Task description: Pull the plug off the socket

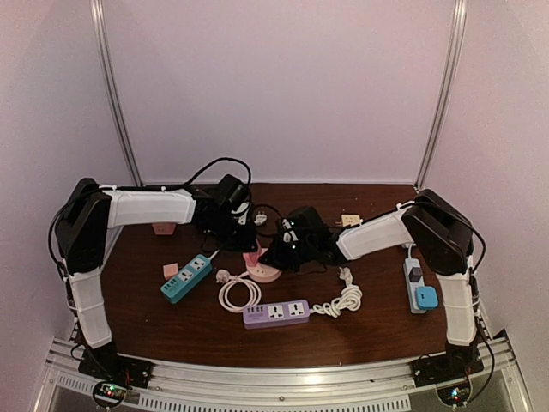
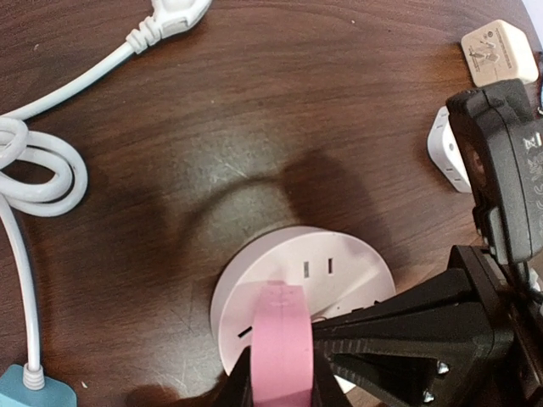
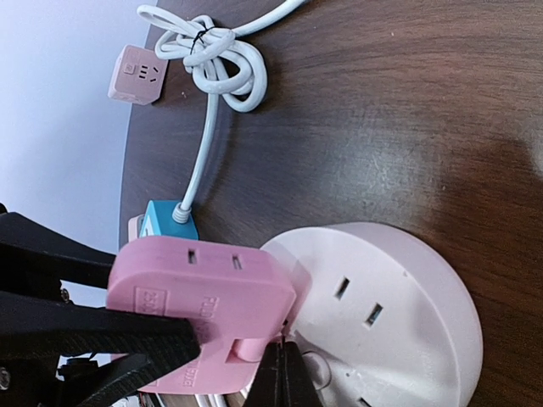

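A pink plug [image 1: 254, 256] [image 2: 278, 348] [image 3: 199, 288] stands on a round pale-pink socket [image 1: 268, 274] [image 2: 339, 263] [image 3: 390, 314] at the table's middle. My left gripper [image 1: 247, 244] [image 2: 278, 377] is shut on the plug, one finger on each flat side. The plug's base meets the socket's top near its rim, and its pins are hidden. My right gripper [image 1: 280, 254] [image 3: 282, 373] is shut, with its closed tip pressed on the socket's top right beside the plug. In the left wrist view its black fingers [image 2: 407, 331] lie across the socket.
A teal power strip [image 1: 185, 278] lies left of the socket. A purple strip [image 1: 275, 312] and coiled white cables [image 1: 240, 293] lie in front. A white strip [image 1: 413, 276] holding a blue plug [image 1: 426, 297] lies at the right edge. Small loose adapters [image 2: 499, 51] sit behind.
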